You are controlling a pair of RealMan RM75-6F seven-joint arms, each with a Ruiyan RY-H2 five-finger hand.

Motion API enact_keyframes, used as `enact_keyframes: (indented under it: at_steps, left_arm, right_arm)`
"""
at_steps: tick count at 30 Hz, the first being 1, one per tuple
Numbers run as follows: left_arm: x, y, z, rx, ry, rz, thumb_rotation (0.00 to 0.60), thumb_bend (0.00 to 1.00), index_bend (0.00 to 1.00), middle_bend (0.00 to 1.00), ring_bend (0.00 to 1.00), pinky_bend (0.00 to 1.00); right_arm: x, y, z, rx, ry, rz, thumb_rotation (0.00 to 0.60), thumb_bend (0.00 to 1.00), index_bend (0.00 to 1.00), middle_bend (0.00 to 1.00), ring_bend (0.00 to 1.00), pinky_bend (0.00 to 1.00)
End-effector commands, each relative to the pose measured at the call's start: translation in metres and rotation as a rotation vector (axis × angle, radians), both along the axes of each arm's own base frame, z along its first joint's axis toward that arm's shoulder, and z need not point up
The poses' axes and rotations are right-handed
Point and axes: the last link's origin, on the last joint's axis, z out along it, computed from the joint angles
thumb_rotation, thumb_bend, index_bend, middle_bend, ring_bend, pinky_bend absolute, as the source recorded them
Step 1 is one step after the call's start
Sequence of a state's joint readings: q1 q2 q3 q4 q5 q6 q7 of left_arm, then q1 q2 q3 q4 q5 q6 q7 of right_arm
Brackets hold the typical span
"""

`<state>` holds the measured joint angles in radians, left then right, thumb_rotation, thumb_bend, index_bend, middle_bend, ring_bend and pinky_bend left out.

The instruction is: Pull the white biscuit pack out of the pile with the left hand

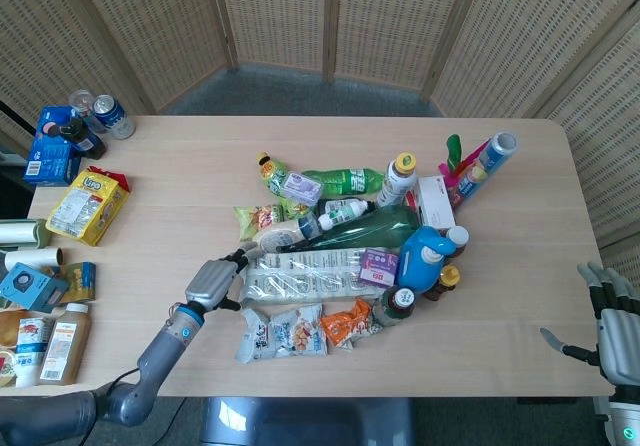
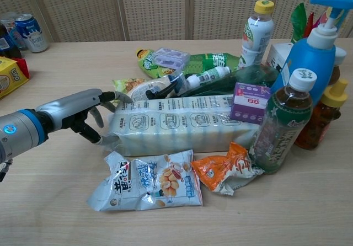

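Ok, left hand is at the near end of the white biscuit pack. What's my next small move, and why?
Probably close the left hand firmly on the white biscuit pack end first: fingers sit over its top and thumb under, but a small purple box rests on its far end.

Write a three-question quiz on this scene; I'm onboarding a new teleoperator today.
1. True or false: the left hand is at the left end of the biscuit pack.
2. Which lies on the pack's right end? A) purple box B) blue can C) yellow bag
3. Fill in: the right hand holds ____.

Key: 1 true; 2 A; 3 nothing
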<state>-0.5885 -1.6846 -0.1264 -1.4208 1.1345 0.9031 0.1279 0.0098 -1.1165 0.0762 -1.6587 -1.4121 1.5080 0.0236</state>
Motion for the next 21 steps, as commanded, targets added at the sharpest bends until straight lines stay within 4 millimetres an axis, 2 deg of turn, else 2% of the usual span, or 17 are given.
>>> enact_keyframes:
  at_steps: [1, 9, 21]
  left_arm:
    - [-0.008, -0.001, 0.006, 0.016, 0.004, 0.011, 0.600, 0.38, 0.42, 0.43, 0.61, 0.44]
    - [-0.036, -0.010, 0.039, 0.081, -0.031, 0.062, 0.600, 0.39, 0.42, 0.44, 0.62, 0.45]
    - [-0.053, -0.018, 0.116, 0.274, -0.130, 0.040, 0.600, 0.38, 0.43, 0.44, 0.62, 0.45]
  right_arm:
    - [0.000, 0.000, 0.000, 0.001, 0.000, 0.001, 0.495, 0.04, 0.00, 0.00, 0.00, 0.00]
    - [0.005, -0.004, -0.003, 0.010, 0.003, 0.013, 0.493, 0.04, 0.00, 0.00, 0.00, 0.00]
    - [0.014, -0.010, -0.008, 0.030, 0.007, 0.030, 0.494, 0.04, 0.00, 0.00, 0.00, 0.00]
